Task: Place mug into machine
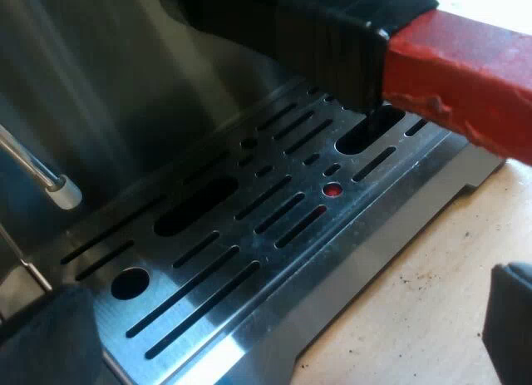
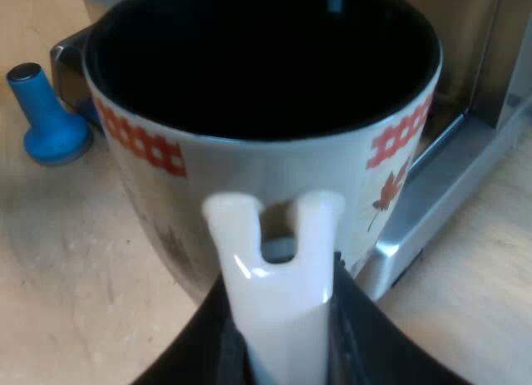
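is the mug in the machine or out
Out, it seems: the right gripper grips the mug by its handle, beside the drip tray edge, over the wooden table.

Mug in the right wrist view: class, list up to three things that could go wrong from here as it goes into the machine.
1. The right gripper holds the mug by its handle alone, so it may tilt or slip.
2. The holder's red-ended handle hangs over the drip tray; the mug's rim might strike it.
3. The steam wand tip stands close by the tray and could be knocked.
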Robot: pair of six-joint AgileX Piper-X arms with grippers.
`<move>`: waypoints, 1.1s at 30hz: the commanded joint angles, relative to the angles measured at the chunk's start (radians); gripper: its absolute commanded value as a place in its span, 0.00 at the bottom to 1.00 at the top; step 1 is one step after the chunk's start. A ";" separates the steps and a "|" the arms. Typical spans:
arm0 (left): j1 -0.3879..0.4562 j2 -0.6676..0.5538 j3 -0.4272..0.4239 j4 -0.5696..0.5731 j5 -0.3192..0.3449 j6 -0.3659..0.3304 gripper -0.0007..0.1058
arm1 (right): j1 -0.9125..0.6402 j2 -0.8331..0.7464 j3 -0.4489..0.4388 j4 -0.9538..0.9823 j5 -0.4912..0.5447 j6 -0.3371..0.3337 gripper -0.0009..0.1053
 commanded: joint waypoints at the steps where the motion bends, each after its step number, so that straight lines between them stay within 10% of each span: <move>1: -0.005 -0.002 -0.003 -0.011 -0.008 -0.004 0.90 | 0.066 0.049 0.001 -0.136 0.067 0.015 0.01; 14: -0.005 -0.002 -0.003 -0.011 -0.008 -0.035 0.90 | 0.355 0.380 0.002 -0.453 0.284 0.152 0.01; 33: -0.005 -0.002 0.005 -0.022 0.022 -0.049 0.90 | 0.382 0.831 -0.002 -0.991 0.359 0.150 0.01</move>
